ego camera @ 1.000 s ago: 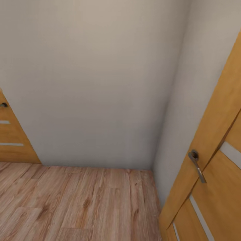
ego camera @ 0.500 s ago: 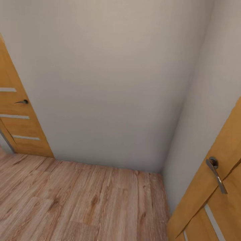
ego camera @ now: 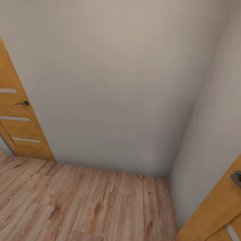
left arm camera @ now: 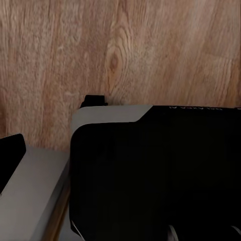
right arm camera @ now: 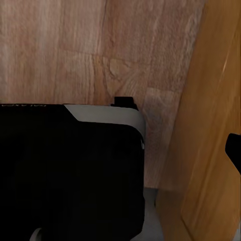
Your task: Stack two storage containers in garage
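Observation:
The two storage containers are out of view, and so is the garage. The head view faces a corner of plain grey-white walls point(ego camera: 117, 83) above a light wood plank floor point(ego camera: 83, 204). Both wrist views look down on that plank floor point(left arm camera: 125, 50) past my own black and grey body point(left arm camera: 160, 175), which also takes up much of the right wrist view as a black body point(right arm camera: 70, 170).
An orange wooden door point(ego camera: 16, 127) with a dark handle point(ego camera: 22, 103) stands at the left wall. Another orange door point(ego camera: 217, 214) juts in at the lower right, close to my right side, and appears as a door panel point(right arm camera: 211, 125) in the right wrist view.
The whole picture has shifted: the camera has turned left. The left door has come further into view and the right door has slid towards the lower right corner.

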